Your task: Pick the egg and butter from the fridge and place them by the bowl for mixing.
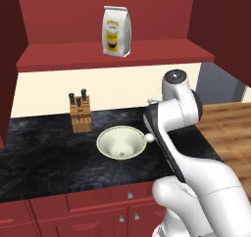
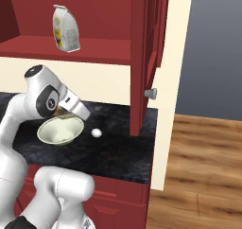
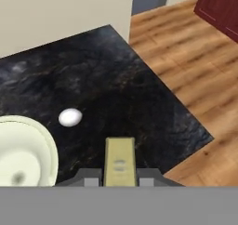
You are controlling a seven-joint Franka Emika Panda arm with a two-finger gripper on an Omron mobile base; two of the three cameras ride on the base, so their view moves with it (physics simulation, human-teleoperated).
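Note:
My gripper (image 3: 120, 175) is shut on the butter (image 3: 120, 160), a pale yellow-tan stick that pokes up between the two fingertips in the hand view. It hangs above the black counter (image 3: 107, 84), just right of the bowl (image 3: 21, 149). The egg (image 3: 70, 117), a small white ball, lies on the counter close to the bowl's rim. From the base views, the cream bowl (image 1: 121, 142) (image 2: 60, 130) sits mid-counter with the egg (image 1: 149, 138) (image 2: 96, 133) on its right side. The fridge is out of view.
A knife block (image 1: 81, 112) stands behind the bowl to the left. A yellow-labelled bag (image 1: 116, 31) (image 2: 66, 28) sits on the red shelf above. The counter ends to the right at a wooden floor (image 3: 195, 56). A red cabinet side (image 2: 144, 57) stands at the counter's right end.

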